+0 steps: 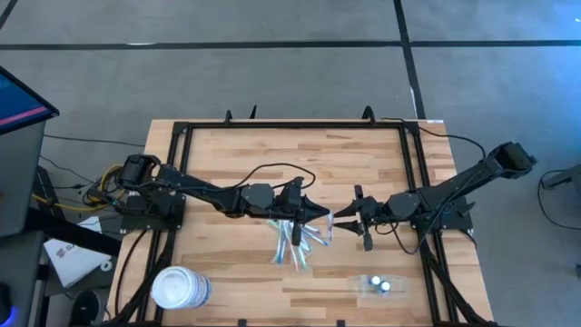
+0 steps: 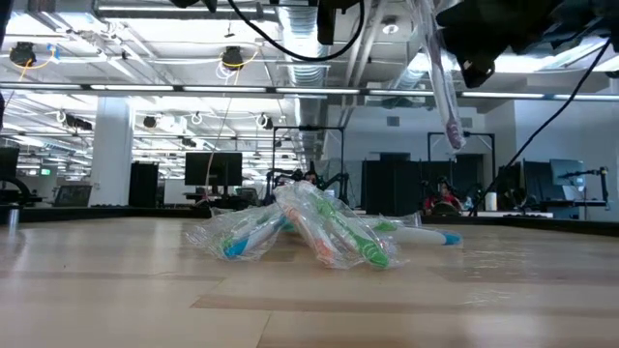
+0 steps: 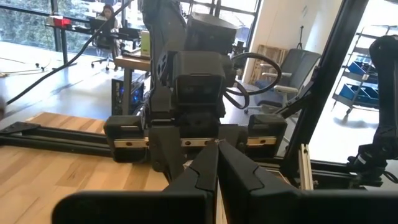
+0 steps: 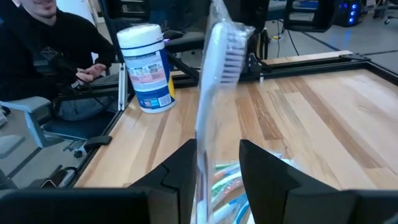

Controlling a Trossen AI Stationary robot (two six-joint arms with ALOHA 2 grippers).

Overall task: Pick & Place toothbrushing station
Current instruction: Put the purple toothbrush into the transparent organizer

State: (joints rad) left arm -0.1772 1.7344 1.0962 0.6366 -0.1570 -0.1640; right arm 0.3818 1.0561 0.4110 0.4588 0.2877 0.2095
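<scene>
Wooden tabletop (image 1: 363,163) is seen with a pile of wrapped toothbrushes near its middle. A wrapped toothbrush (image 4: 214,81) is between the fingers of the part-open right gripper (image 4: 214,163); the left gripper (image 3: 216,169) is fully closed, holding it.

Wrapped toothbrush (image 4: 214,93): lower end hangs free below the right gripper's (image 4: 217,163) fingers.
Clear holder (image 1: 379,285): contents are too small to be told.
Person (image 4: 43,43): cut off by the picture's edge.
Both arms: cropped in the low view.
</scene>
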